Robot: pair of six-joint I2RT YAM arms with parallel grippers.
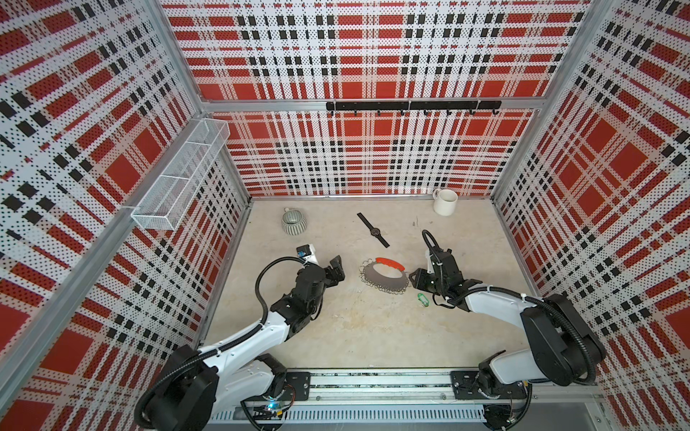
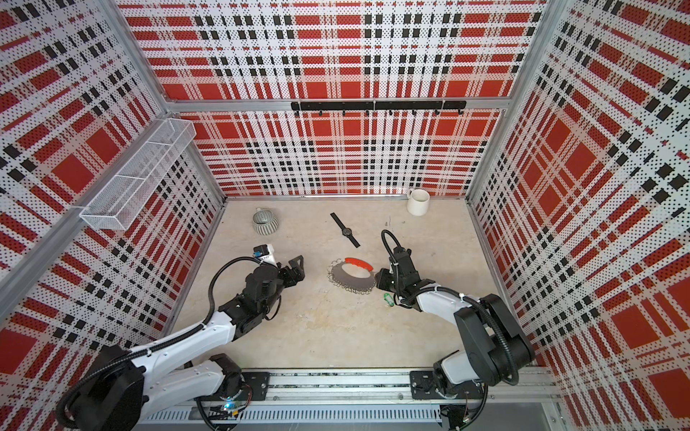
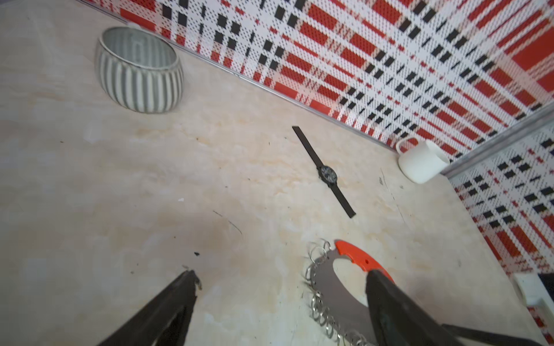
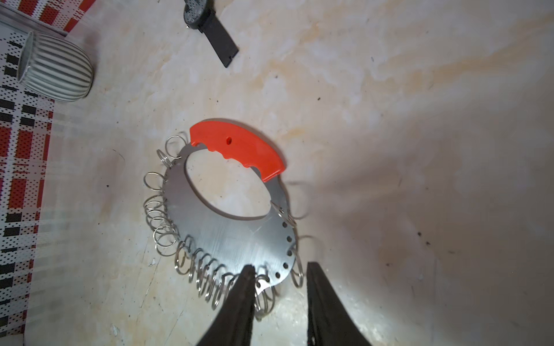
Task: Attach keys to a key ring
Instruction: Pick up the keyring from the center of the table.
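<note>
Grasp of key ring (image 4: 227, 236) seemingly pending, right pincer (image 4: 280, 266) open astride its fringed edge, left pincer (image 3: 281, 274) open nearby; next calls for firm pinch, then keys (image 1: 422, 299).

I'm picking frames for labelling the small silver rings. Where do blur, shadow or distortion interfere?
In both top views the lens bows the walls and the key ring is tiny; in the right wrist view it is sharp, but some rings by the shadowed table smear; in the left wrist view the left claw hides part of it and looks soft.
</note>
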